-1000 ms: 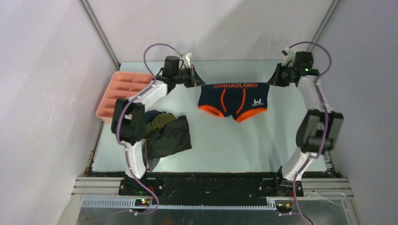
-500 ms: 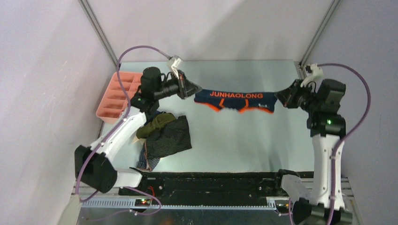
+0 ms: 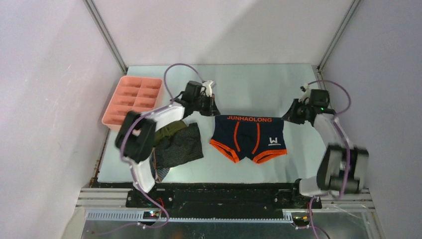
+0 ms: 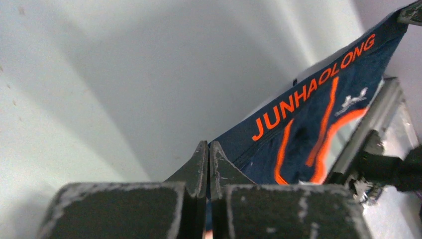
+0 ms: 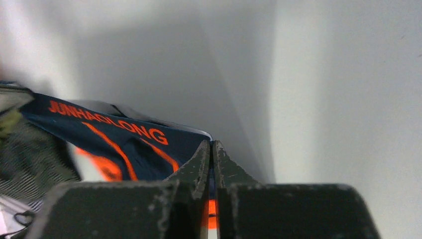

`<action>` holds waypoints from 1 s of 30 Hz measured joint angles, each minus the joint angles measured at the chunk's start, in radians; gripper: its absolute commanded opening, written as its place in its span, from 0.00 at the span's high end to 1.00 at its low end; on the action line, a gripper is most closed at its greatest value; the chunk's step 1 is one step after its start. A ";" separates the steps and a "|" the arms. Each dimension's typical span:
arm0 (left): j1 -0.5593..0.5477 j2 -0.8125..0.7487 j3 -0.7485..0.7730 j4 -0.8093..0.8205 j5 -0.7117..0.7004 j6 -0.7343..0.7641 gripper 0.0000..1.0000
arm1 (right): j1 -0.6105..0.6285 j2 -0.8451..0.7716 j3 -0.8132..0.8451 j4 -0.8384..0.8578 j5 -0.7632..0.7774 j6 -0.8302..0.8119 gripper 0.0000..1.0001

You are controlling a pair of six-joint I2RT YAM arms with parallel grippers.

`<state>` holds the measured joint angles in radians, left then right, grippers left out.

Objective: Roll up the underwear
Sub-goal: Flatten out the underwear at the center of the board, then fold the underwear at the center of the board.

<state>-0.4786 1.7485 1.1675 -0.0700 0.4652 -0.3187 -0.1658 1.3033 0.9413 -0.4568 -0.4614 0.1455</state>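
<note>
The top camera is looking down from above and behind my bases, taking in the whole table [image 3: 298, 157]. My wrist cameras are peering close along my left gripper [image 4: 208, 149] and my right gripper [image 5: 209, 149]; all three views are sharing the navy briefs [image 3: 247, 135].

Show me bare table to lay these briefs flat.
Bare: the far strip behind the briefs, from tray to right wall; the near strip between their hems and the table edge. Crowded: left, around the pile.
</note>
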 measured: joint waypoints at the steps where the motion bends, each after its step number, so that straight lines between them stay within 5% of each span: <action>1: 0.002 0.076 0.037 -0.005 -0.015 -0.006 0.95 | 0.004 0.081 0.000 0.035 0.017 0.002 0.77; 7: 0.007 0.402 0.301 -0.068 -0.146 -0.025 0.45 | 0.041 0.560 0.334 0.055 0.195 -0.067 0.54; 11: 0.015 0.394 0.367 -0.097 -0.258 -0.022 0.36 | 0.056 0.627 0.589 0.058 0.247 -0.126 0.54; 14: 0.032 0.362 0.364 -0.119 -0.299 -0.030 0.35 | 0.085 0.534 0.591 0.042 0.247 -0.138 0.59; 20: 0.066 0.299 0.267 -0.130 -0.258 -0.047 0.37 | 0.177 0.307 0.247 -0.054 0.146 -0.018 0.73; 30: 0.055 0.349 0.235 -0.089 -0.071 -0.092 0.53 | 0.145 0.411 0.100 -0.165 0.129 0.138 0.81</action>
<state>-0.4232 2.0975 1.4021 -0.1593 0.3946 -0.4103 -0.0212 1.7145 1.0416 -0.6216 -0.3321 0.2840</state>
